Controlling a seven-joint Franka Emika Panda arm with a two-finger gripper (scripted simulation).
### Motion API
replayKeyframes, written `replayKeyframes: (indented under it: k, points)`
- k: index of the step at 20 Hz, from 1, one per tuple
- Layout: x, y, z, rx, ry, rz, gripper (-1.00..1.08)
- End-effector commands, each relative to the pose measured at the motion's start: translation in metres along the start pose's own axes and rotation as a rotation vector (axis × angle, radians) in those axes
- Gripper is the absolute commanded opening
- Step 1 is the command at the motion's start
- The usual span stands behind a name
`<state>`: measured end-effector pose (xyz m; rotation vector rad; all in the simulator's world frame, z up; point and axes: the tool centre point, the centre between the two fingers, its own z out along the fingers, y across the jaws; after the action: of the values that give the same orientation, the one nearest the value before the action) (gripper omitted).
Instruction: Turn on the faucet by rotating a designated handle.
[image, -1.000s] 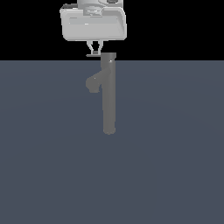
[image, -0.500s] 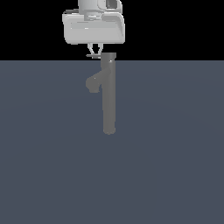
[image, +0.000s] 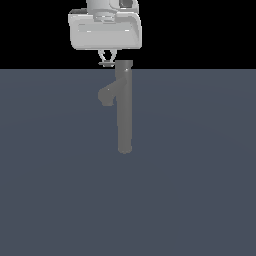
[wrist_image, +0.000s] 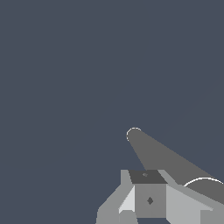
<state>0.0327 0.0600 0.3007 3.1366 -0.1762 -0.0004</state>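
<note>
One gripper (image: 105, 59) hovers top centre, fingers nearly together, beside the faucet (image: 123, 110); it risks missing the thin handle.

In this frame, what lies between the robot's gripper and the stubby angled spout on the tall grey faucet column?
The thin handle: in the exterior view the gripper hangs above the stubby angled spout, and only bare dark floor shows behind the gap.

There is one faucet (image: 124, 107) with one stubby spout (image: 106, 95), one gripper (image: 106, 60) above it, and one flat grey floor (image: 200, 175).
</note>
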Motion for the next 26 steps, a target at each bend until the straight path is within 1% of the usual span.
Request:
replayKeyframes:
  k: [1,9,10,11,26]
  points:
    - [-0.008,-0.002,0.0,0.0,0.0,0.0,-1.0]
    - [-0.034,-0.01,0.0,0.0,0.0,0.0,-1.0]
    - [-0.034,-0.01,0.0,0.0,0.0,0.0,-1.0]
    - [-0.025,-0.004,0.0,0.001,0.01,0.008,-1.0]
    - [-0.073,0.012,0.0,0.0,0.001,0.0,-1.0]
